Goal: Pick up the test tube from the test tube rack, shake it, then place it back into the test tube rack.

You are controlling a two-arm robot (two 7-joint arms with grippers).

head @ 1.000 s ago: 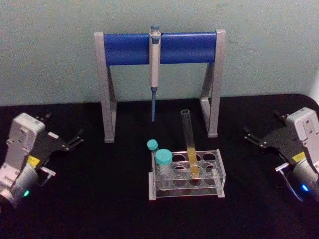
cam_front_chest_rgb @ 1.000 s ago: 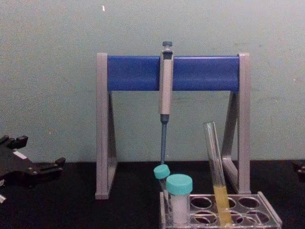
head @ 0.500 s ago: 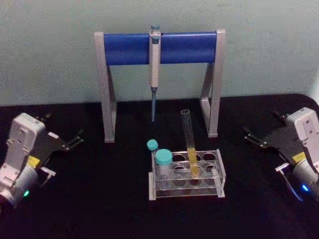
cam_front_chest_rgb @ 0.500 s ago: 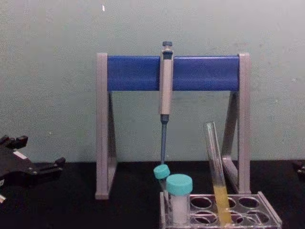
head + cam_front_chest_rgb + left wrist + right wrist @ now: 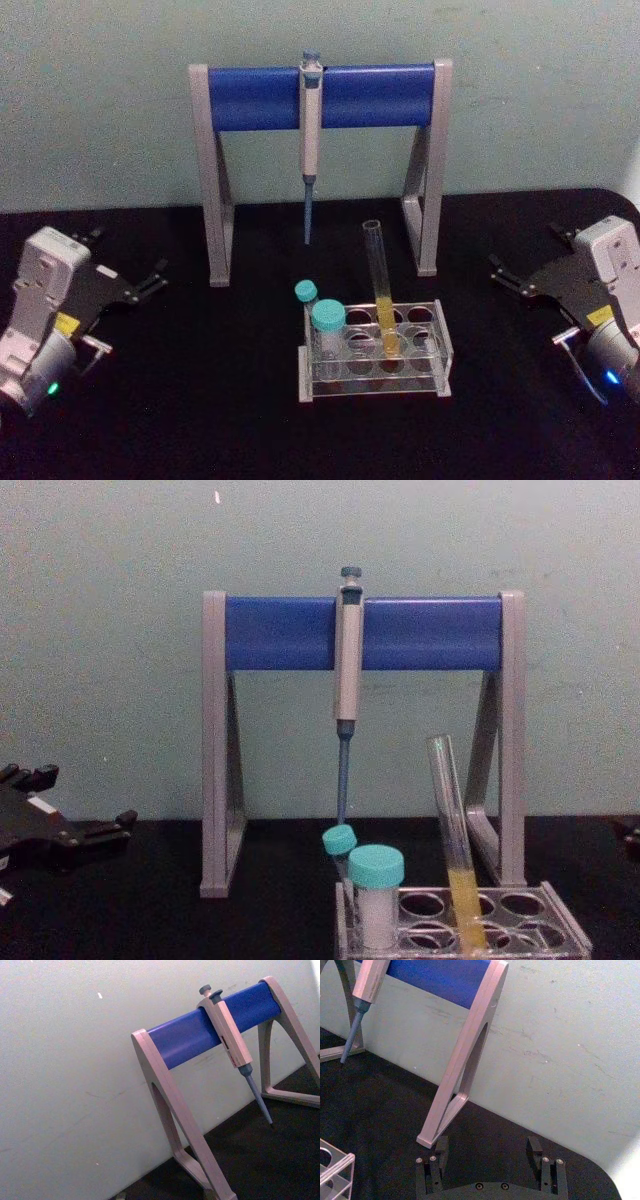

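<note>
The test tube [image 5: 380, 290] is a long clear glass tube with yellow-orange liquid low down. It stands leaning slightly in a back-row hole of the clear test tube rack [image 5: 375, 387] at the table's middle, and also appears in the chest view as the test tube [image 5: 455, 850] in the rack [image 5: 565, 925]. My left gripper [image 5: 127, 253] rests far to the left, open and holding nothing; the chest view catches the left gripper [image 5: 85, 798] low at its left edge. My right gripper [image 5: 527, 252] sits far right, its fingers [image 5: 440, 1147] spread apart around nothing.
Two teal-capped tubes [image 5: 327, 320] stand in the rack's left holes. Behind the rack rises a grey-and-blue pipette stand [image 5: 320, 95] with a pipette [image 5: 310, 140] hanging from its bar. A pale wall closes off the back of the black table [image 5: 200, 400].
</note>
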